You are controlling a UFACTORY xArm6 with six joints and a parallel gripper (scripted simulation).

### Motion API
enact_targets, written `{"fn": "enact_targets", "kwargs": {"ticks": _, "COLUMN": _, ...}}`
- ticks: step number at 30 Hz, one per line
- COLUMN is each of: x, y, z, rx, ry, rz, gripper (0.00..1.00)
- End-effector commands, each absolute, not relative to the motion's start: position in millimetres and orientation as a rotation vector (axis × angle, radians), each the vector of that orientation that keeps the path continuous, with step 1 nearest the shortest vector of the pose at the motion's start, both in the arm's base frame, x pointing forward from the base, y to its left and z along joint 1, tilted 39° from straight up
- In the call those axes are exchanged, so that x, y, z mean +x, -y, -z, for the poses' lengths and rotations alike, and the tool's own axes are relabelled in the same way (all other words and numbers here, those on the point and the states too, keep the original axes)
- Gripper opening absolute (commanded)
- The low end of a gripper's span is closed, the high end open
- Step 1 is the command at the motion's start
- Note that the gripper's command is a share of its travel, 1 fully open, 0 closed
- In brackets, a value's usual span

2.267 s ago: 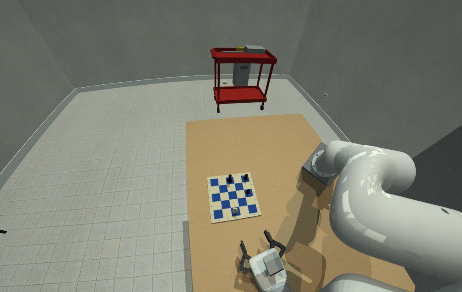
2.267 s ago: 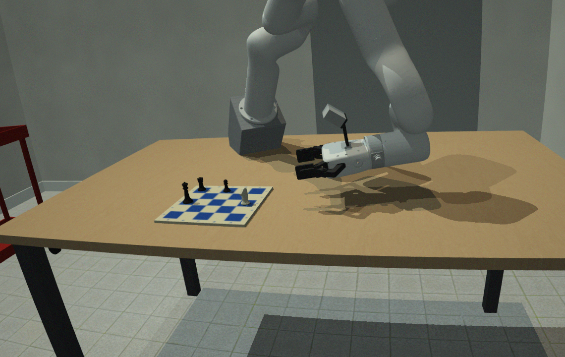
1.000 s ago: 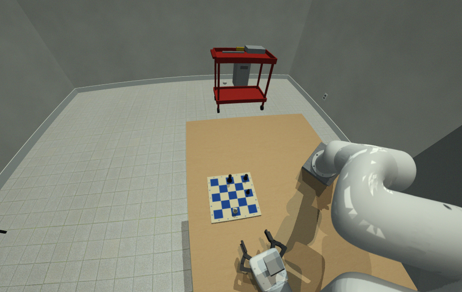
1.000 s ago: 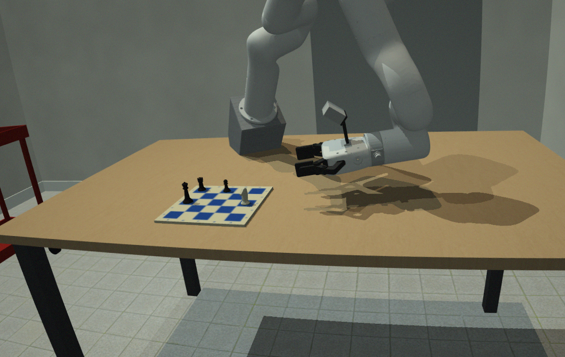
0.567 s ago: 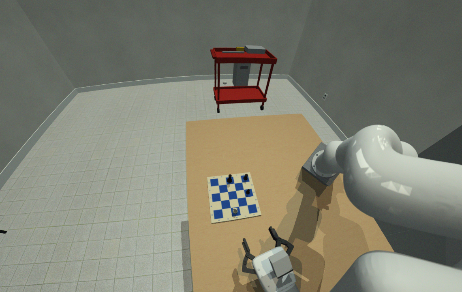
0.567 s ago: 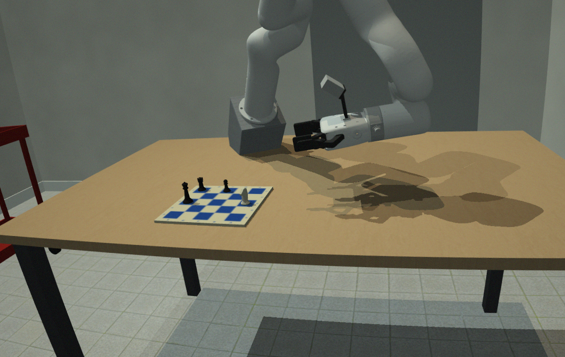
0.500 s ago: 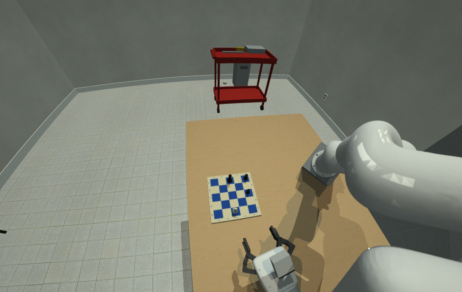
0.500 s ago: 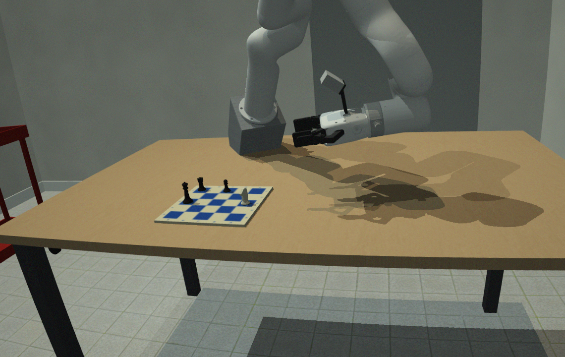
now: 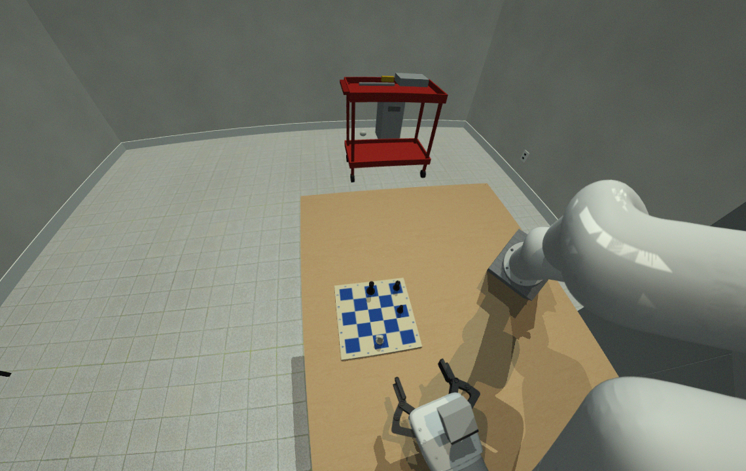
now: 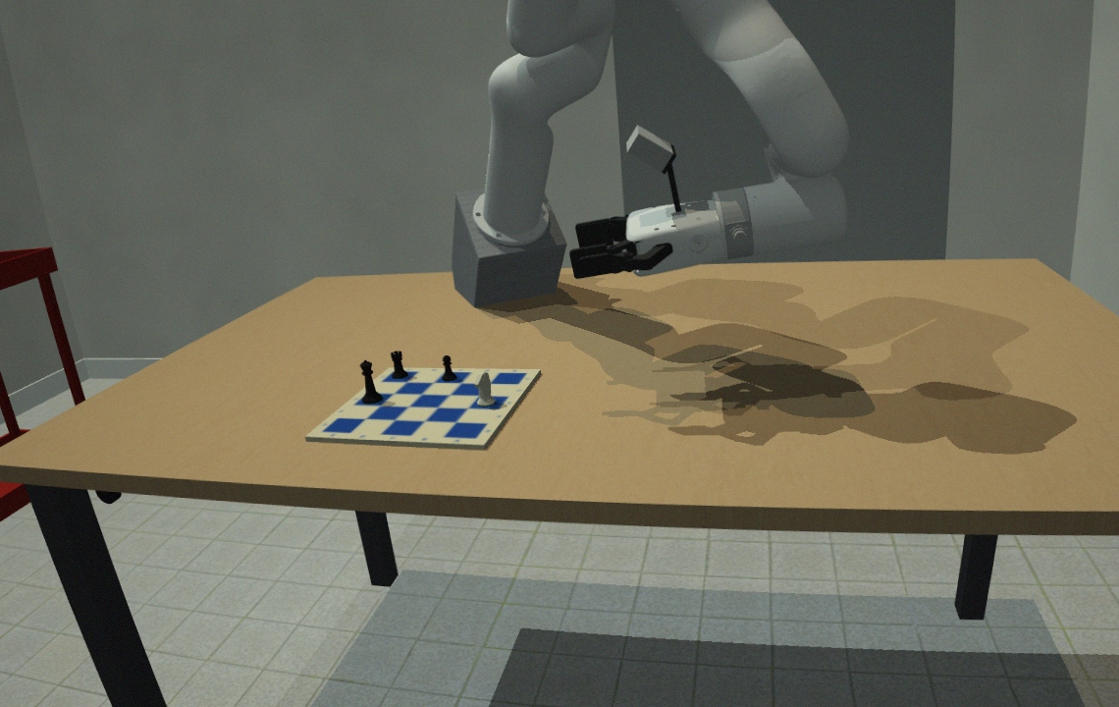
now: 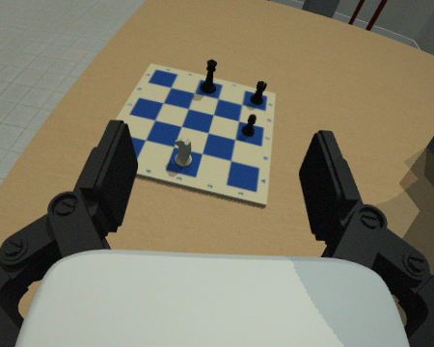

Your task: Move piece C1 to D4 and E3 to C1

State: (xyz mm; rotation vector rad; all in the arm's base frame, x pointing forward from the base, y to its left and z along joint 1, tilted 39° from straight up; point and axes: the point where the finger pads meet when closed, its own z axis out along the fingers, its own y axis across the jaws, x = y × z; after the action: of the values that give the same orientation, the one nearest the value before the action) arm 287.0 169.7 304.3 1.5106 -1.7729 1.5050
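A small blue-and-cream chessboard [image 9: 377, 317] lies on the wooden table; it also shows in the side view [image 10: 427, 406] and the wrist view [image 11: 201, 131]. A white piece [image 11: 184, 152] stands in the board's near row, seen too from above [image 9: 379, 339] and from the side [image 10: 484, 388]. Three black pieces stand upright: a tall one [image 11: 209, 77] and a rook [image 11: 258, 93] in the far row, and a pawn [image 11: 248, 126] two rows nearer. My gripper [image 11: 220, 146] [image 10: 585, 248] is open and empty, held high above the table and well short of the board [image 9: 425, 383].
A red cart [image 9: 390, 125] stands on the floor beyond the table's far end. The arm's grey base block [image 10: 506, 250] sits on the table to the right of the board. The arm's big links [image 9: 657, 275] hang over the table's right side.
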Motion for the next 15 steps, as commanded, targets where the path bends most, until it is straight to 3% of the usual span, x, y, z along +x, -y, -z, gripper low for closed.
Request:
{"fn": "enact_targets", "kwargs": {"ticks": 1, "x": 278, "y": -131, "z": -276, "rx": 1.469, "ry": 1.908, "rz": -1.228, "gripper": 1.00}}
{"fn": "enact_targets", "kwargs": {"ticks": 15, "x": 241, "y": -85, "z": -224, "rx": 1.296, "ry": 2.239, "rz": -0.639, "gripper": 1.00}}
